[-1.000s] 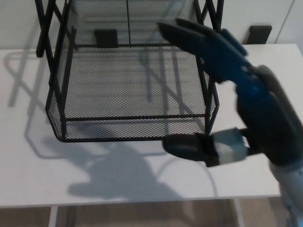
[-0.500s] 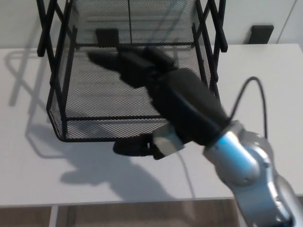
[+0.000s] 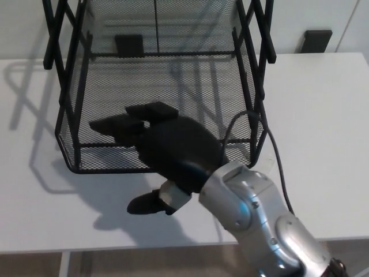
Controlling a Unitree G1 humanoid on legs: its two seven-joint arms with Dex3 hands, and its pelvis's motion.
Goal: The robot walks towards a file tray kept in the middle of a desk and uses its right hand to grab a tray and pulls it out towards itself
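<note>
Your right robot hand [image 3: 164,151] sits at the front edge of the bottom tray [image 3: 161,104]. Its two thick fingers [image 3: 124,122] hover in front of and above the tray, while the thumb [image 3: 147,203] points left below and in front of the rim, over the table [image 3: 323,133]. The front wall of the tray passes behind the fingers and thumb in this view; they have not closed on it. The silver forearm [image 3: 259,225] enters from the lower right, with a black cable [image 3: 271,144] looping off it past the tray's right front corner. The tray is the lowest level of a black wire-mesh file tray rack [image 3: 253,34] that stands mid-table, towards the far edge. A shadow of the robot hand falls on the white table below the thumb.
</note>
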